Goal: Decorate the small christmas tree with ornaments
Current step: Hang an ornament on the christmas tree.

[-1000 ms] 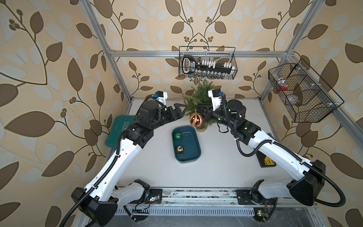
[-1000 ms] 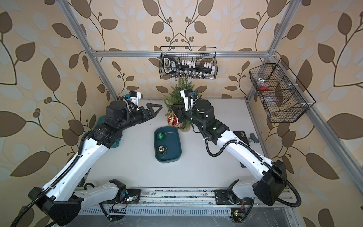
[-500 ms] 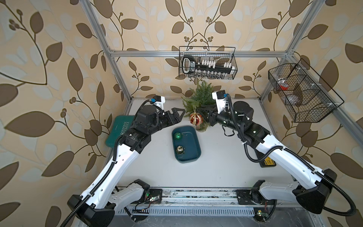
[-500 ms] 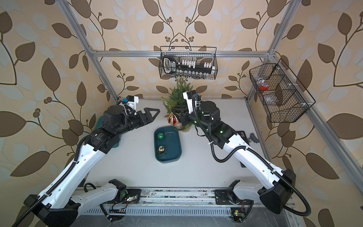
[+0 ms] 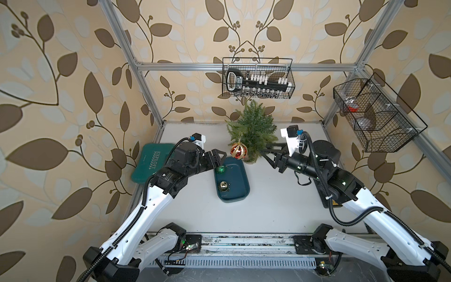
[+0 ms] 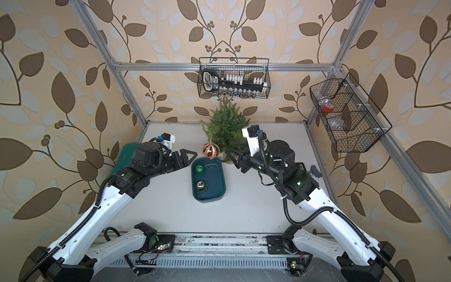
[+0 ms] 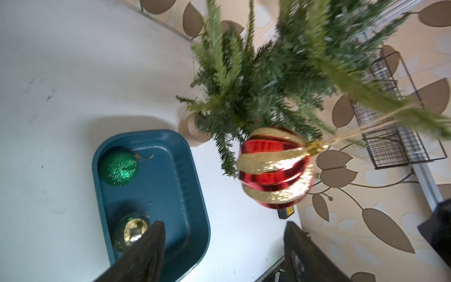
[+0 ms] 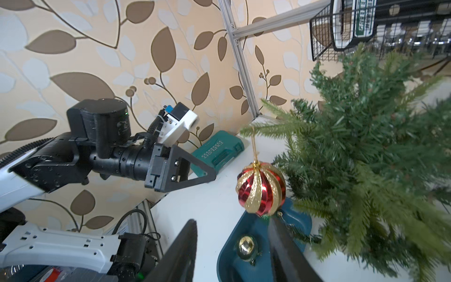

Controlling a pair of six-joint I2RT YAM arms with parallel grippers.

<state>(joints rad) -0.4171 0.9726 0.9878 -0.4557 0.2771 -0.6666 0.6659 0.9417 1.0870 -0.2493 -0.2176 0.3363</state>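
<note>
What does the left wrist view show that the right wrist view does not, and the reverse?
Only the left wrist view: the pale wrapped base and the whole glittery green bauble. Only the right wrist view: the green case and the tool set in a wire basket. Both: the christmas tree, the red bauble hanging on a branch, the gold bauble in the blue tray.
</note>
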